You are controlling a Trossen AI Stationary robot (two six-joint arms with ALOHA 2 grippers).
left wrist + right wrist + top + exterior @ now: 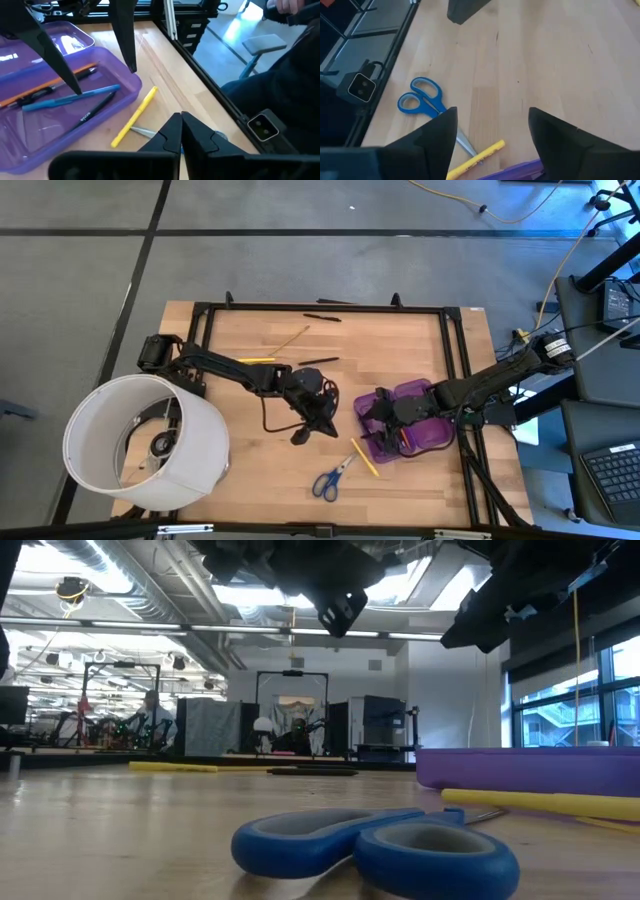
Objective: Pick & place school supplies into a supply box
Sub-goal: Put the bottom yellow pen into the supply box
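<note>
While the purple box [410, 425] lay open near the table's front right, its lid folded back so the tray could take supplies, the right gripper [490, 132] hung well above its left rim with its fingers spread and nothing between them, a pose that read as a release over the tray. Inside, the left wrist view showed a blue pen [70, 99], a black pen [95, 111] and an orange pencil [50, 85] lying lengthwise, the only way such long things fit. The left gripper [181, 131] waited just beside the box, above the bare wood, its fingers pressed together and empty, probably held clear so the two arms did not crowd one opening. A yellow pencil [364, 457] lay on the table touching or nearly touching the box's outer edge, and the blue scissors [332, 478] rested close by toward the front, both within easy reach of either arm. Farther back, another yellow pencil [290, 338] and two black pens [318, 361] lay well apart from the box. A large white cylinder [145, 442] stood at the front left corner, out of the working area.
</note>
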